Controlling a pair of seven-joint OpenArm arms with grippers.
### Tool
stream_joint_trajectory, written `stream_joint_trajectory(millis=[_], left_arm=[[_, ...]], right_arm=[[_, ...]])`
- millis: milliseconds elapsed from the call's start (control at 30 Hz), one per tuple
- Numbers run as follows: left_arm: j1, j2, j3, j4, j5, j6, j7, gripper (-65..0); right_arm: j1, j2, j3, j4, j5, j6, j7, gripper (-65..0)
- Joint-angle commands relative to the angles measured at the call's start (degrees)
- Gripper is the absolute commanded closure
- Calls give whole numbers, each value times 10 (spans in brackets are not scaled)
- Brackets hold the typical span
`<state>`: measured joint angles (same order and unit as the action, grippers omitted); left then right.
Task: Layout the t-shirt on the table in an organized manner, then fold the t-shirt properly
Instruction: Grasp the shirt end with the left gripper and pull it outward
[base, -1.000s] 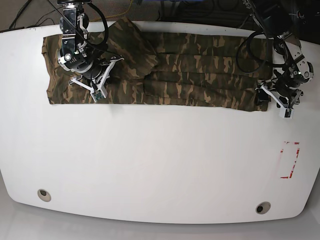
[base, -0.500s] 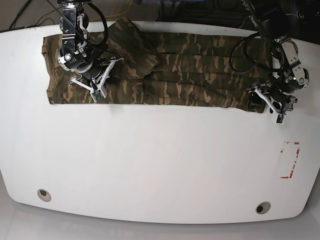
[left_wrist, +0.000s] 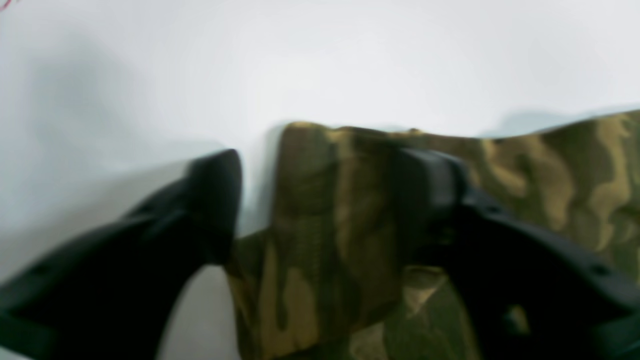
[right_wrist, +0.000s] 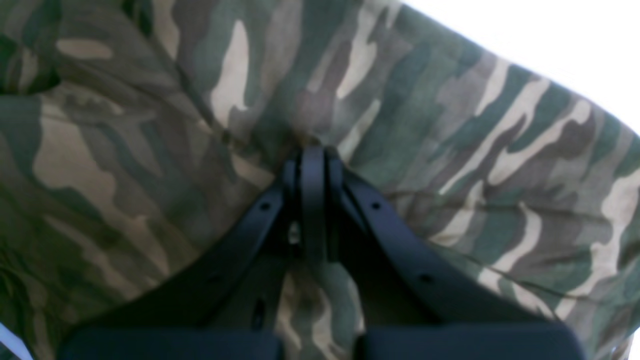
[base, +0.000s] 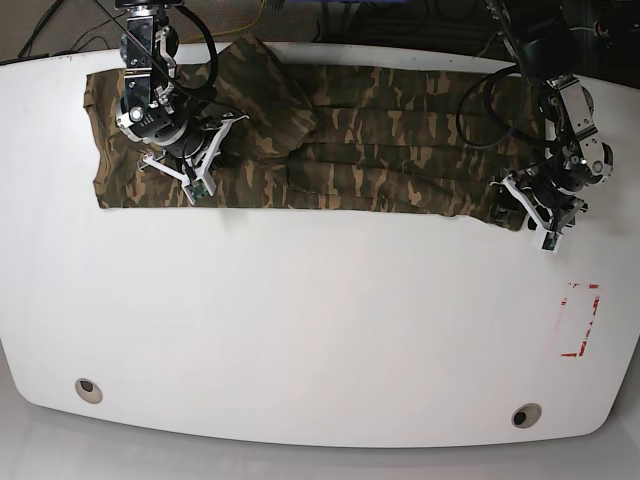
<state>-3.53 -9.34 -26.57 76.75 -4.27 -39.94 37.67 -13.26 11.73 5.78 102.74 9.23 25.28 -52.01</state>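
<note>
T-shirt lies as a long camo band along the far side of the table, running nearly from one end to the other. Its near edge is fairly straight; far edge sits close to the table's back rim. Rest of the tabletop, i.e. the whole near half and more, is bare glossy white w/ lots of open room for arm travel. Table corners rounded.

Count: 1 shirt, 2 arms, 2 round grommet holes near the front edge, 1 red-marked rectangle toward the side where the left arm works.

Left gripper is at the shirt's end corner, near edge. Wrist view: jaws apart, one black finger over bare table just off the cloth edge, the other over the fabric, w/ a raised fold of the cloth corner standing between them. Can't tell if the fingers actually pinch it; view is blurred.

Right gripper is over the other end of the shirt, jaws fully together, tips held up above the cloth where creases radiate out. Can't tell whether any fabric is caught between them.

Materials: shirt is soft woven cloth, streaky dk green/brown/tan print, several long lengthwise folds and a bunched diagonal flap by the right arm. Fingers are matte black, curved, w/ small holes. Table is hard and smooth, w/ sheen.
</note>
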Motion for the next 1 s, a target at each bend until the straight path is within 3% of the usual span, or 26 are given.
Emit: stream_joint_trajectory(millis=[0,400,800,967], left_arm=[[-9,-12,-3,8,-7,-1,-11,-311],[-9,-12,-4,10,-7,-1,-29,-23],[-5,-10,-14,72,-10,-1,-25,-26],[8,-11,-15,118,-10,-1,22,-26]], right_arm=[[4,4,2,10,5,-1,12,0],[4,4,2,10,5,-1,12,0],[4,4,2,10,5,-1,12,0],[4,4,2,10,5,-1,12,0]])
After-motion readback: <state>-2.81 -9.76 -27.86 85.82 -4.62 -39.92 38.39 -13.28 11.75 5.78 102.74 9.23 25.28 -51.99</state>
